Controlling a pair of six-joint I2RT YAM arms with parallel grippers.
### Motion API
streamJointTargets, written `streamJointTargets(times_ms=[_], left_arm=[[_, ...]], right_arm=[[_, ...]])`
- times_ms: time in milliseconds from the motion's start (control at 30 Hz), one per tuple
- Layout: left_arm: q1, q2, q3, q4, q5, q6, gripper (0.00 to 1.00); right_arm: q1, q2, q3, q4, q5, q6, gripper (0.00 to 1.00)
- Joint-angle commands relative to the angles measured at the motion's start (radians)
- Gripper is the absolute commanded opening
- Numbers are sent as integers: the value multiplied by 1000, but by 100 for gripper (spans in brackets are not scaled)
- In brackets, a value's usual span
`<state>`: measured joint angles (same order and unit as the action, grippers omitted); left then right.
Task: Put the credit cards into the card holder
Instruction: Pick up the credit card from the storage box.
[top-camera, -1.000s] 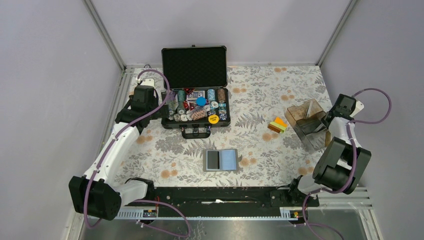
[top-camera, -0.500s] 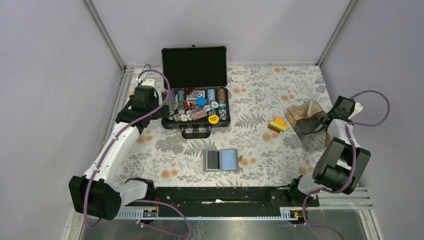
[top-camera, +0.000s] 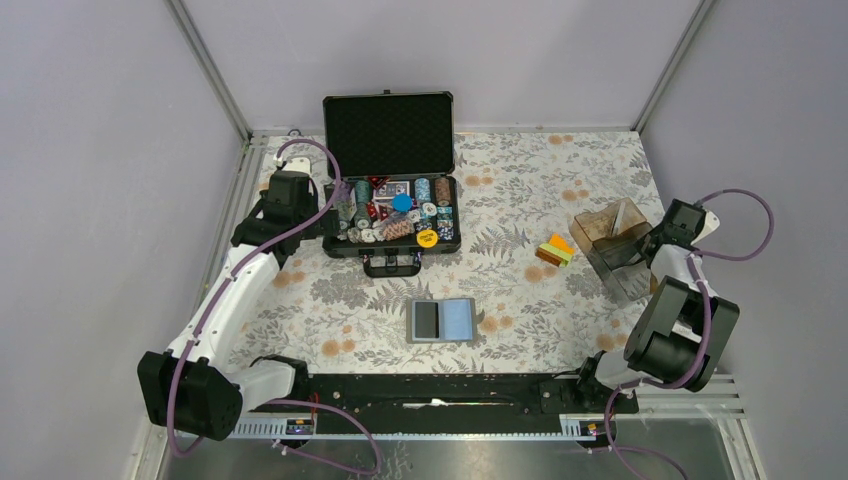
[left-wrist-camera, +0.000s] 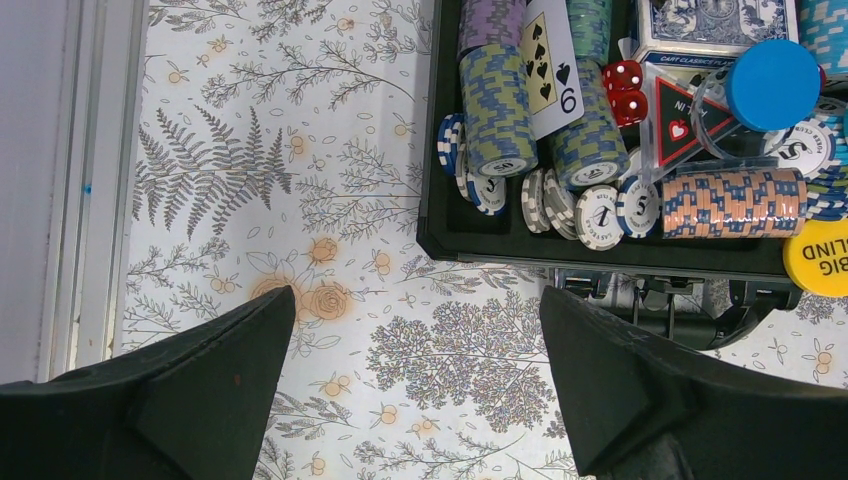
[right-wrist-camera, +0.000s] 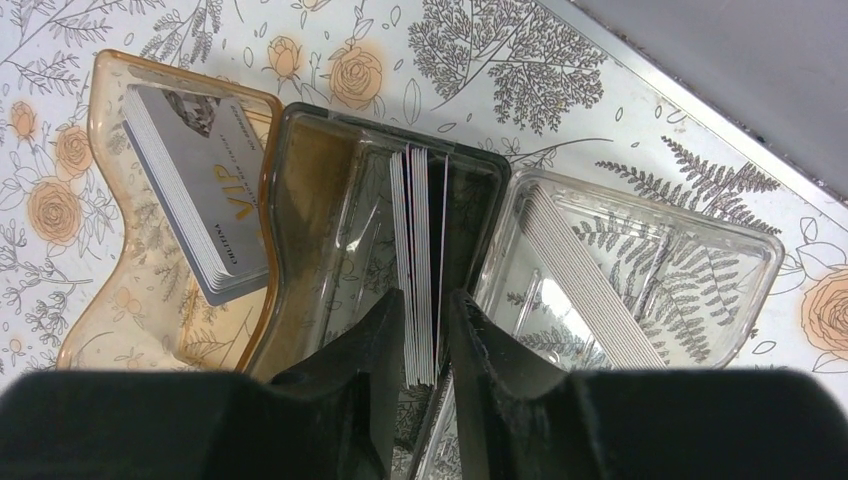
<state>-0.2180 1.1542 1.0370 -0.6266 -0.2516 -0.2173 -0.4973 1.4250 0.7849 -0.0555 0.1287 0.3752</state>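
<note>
Credit cards (top-camera: 555, 249): thin stacks, standing in the acrylic box on the floral tablecloth (top-camera: 520, 190), right of centre. Card holder (top-camera: 441, 320) lies open near the front edge, dark and light-blue panels up, well apart from them. Plain grey walls, metal corner rails. Right gripper (right-wrist-camera: 425, 308) is down in the box's smoky middle compartment, clamped on an upright card stack (right-wrist-camera: 420, 230). Left gripper (left-wrist-camera: 417, 300) is spread wide and empty, over the cloth by the black chip case (left-wrist-camera: 600, 255).
</note>
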Motion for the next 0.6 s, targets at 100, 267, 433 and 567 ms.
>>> streamJointTargets(times_ms=[100, 267, 433, 567], left_arm=[[-4, -7, -5, 45, 6, -2, 99], [-4, -9, -5, 45, 9, -2, 99], [-6, -10, -7, 44, 8, -2, 99], [-6, -10, -6, 44, 9, -2, 99]], right_arm=[[5, -49, -20, 36, 34, 22, 29], [5, -74, -34, 41, 83, 33, 27], [6, -58, -37, 46, 91, 37, 25], [6, -51, -41, 46, 89, 37, 24]])
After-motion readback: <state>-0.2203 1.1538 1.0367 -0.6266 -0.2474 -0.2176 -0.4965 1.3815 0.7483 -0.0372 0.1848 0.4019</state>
